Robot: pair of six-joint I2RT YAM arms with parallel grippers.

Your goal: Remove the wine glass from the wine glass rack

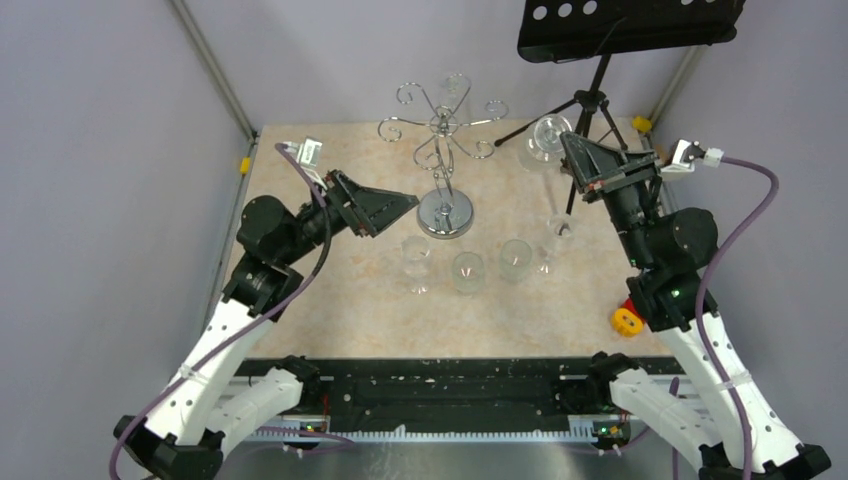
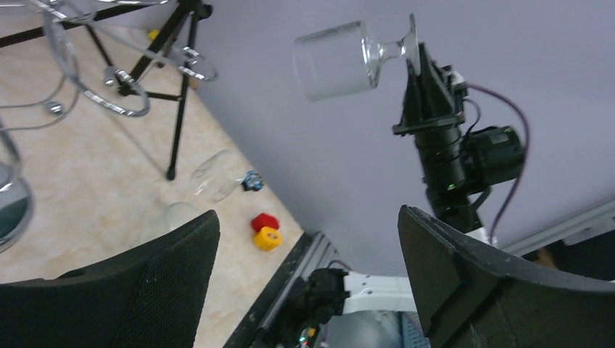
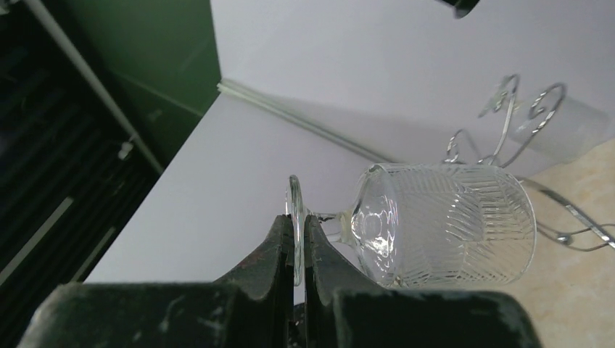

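Observation:
The chrome wine glass rack [image 1: 441,140] stands at the back middle on its round mirrored base [image 1: 446,214]. Its curled arms also show in the left wrist view [image 2: 109,98] and the right wrist view [image 3: 508,123]. My right gripper [image 1: 570,150] is shut on the foot of a ribbed wine glass [image 3: 450,225]. It holds the glass upside down in the air, right of the rack and clear of it [image 1: 546,135] [image 2: 341,61]. Another faint glass [image 1: 455,92] hangs on the rack's far side. My left gripper [image 1: 408,203] is open and empty beside the rack base.
Three glasses [image 1: 415,262] [image 1: 467,270] [image 1: 516,258] stand on the table in front of the rack, and a stemmed one [image 1: 556,230] stands to their right. A black music stand [image 1: 630,25] on a tripod [image 1: 590,100] is at the back right. A red and yellow block [image 1: 627,318] lies near the right arm.

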